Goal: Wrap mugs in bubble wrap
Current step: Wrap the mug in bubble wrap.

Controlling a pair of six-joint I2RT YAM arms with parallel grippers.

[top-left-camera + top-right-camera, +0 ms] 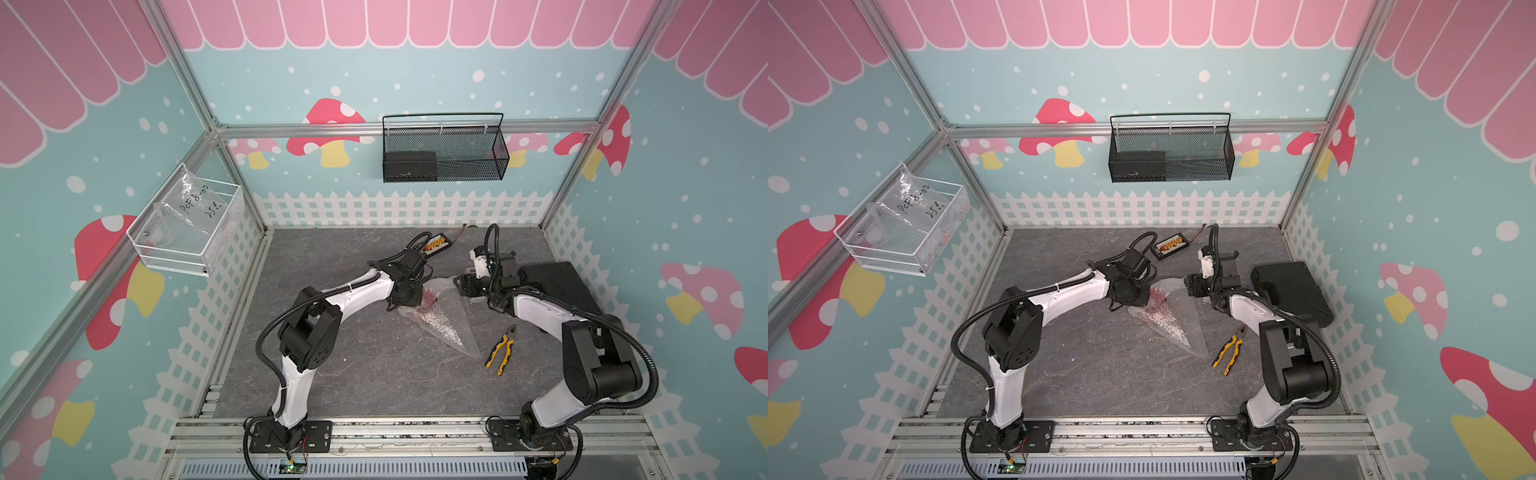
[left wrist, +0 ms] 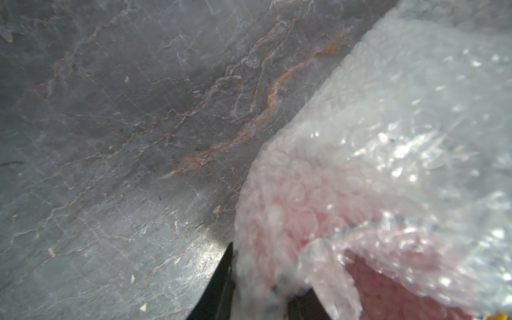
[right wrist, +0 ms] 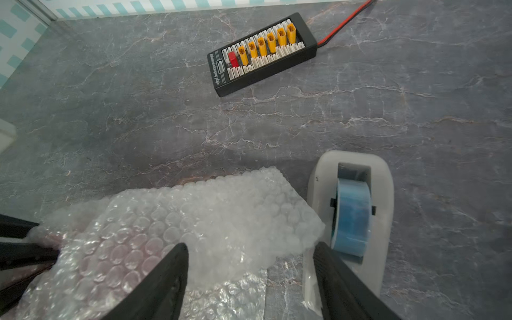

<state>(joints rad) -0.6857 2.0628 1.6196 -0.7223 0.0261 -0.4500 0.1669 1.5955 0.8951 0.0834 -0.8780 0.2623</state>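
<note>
Right wrist shows right fingers (image 3: 155, 282) gaping empty, left fingers (image 2: 221, 291) pinching bubble wrap (image 3: 221, 216); black basket (image 1: 469, 151) holds box (image 1: 409, 164).

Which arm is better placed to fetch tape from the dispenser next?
Right. The right gripper hangs open beside the tape dispenser, while the left gripper is down at the mug with bubble wrap between its fingers.
</note>
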